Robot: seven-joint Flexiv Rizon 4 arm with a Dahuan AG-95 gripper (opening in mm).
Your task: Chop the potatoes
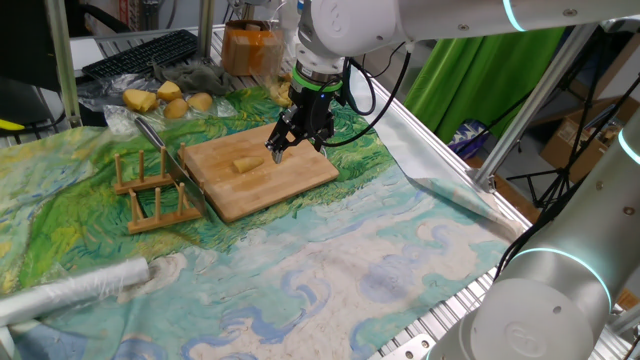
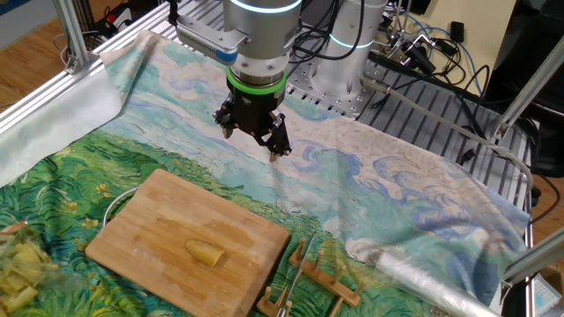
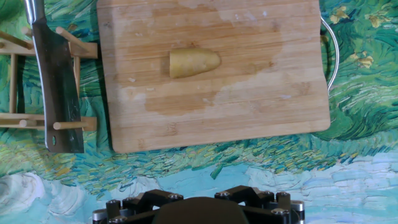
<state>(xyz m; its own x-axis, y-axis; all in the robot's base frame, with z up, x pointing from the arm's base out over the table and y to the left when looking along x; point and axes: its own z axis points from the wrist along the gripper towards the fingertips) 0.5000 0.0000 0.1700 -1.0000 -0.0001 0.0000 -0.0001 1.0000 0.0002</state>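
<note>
Wooden board bears the potato wedge, apart from the open hand.

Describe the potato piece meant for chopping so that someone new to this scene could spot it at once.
Find the wooden cutting board lying on the painted green-and-blue tablecloth, beside the wooden rack that holds the cleaver. The potato piece lies alone on the board. It is small, pale yellow and cut flat at one end, unlike the bigger whole potatoes off the board.

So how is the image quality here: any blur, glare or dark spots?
Hand view: sharp and evenly lit; potato wedge and knife crisp, faint sheen on the blade. One fixed view: sharp, background dimmer. The other fixed view: clear; gripper casts no strong shadow.
</note>
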